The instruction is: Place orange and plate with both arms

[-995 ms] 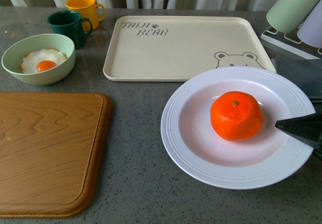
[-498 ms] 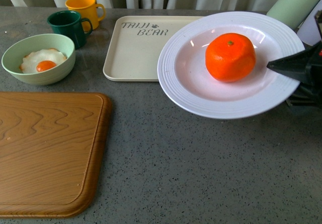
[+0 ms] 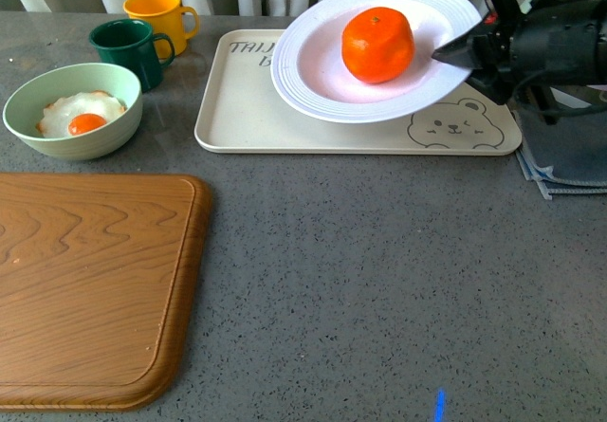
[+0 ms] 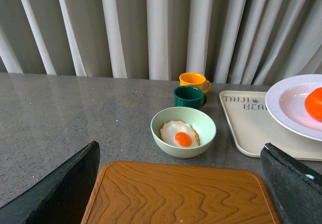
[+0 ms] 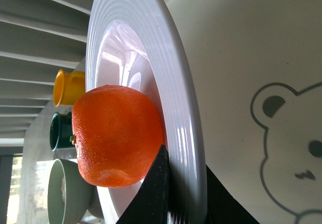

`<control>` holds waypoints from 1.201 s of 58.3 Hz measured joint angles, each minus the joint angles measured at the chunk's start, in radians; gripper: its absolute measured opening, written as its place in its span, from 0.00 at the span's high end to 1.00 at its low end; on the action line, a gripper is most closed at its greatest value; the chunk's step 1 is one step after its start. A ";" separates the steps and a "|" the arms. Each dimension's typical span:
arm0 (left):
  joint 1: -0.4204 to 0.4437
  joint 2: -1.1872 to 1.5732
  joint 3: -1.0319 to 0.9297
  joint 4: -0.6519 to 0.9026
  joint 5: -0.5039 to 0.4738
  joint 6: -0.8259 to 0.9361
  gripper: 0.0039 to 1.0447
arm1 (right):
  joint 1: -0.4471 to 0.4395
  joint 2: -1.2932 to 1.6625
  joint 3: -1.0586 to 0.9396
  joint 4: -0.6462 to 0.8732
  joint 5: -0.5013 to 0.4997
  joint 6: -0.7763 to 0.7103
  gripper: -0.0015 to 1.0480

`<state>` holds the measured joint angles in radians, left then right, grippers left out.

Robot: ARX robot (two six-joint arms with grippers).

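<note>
The white ribbed plate (image 3: 313,71) is held in the air above the cream bear tray (image 3: 237,119), tilted a little. The orange (image 3: 377,45) sits in its well. My right gripper (image 3: 455,52) is shut on the plate's right rim. In the right wrist view the plate's rim (image 5: 178,128) runs between the two black fingers, with the orange (image 5: 115,133) against the inner finger (image 5: 153,194). My left gripper (image 4: 181,183) is open and empty above the wooden cutting board (image 4: 176,194); it does not show in the front view. The plate's edge (image 4: 292,105) and the orange (image 4: 314,103) show in the left wrist view.
A pale green bowl (image 3: 114,109) with a fried egg stands at the left, with a dark green mug (image 3: 128,50) and a yellow mug (image 3: 161,14) behind it. The cutting board (image 3: 90,289) lies front left. A folded grey cloth (image 3: 564,156) lies right of the tray.
My right gripper has lifted the plate with the orange off the table and carried it back and to the left, over the bear tray.
</note>
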<state>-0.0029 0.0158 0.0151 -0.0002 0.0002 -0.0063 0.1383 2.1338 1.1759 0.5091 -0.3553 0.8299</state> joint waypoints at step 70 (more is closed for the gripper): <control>0.000 0.000 0.000 0.000 0.000 0.000 0.08 | 0.021 0.061 0.034 0.001 0.019 0.081 0.07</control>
<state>-0.0029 0.0158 0.0151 -0.0002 0.0002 -0.0063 0.1593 2.1944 1.2095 0.5102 -0.3363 0.9108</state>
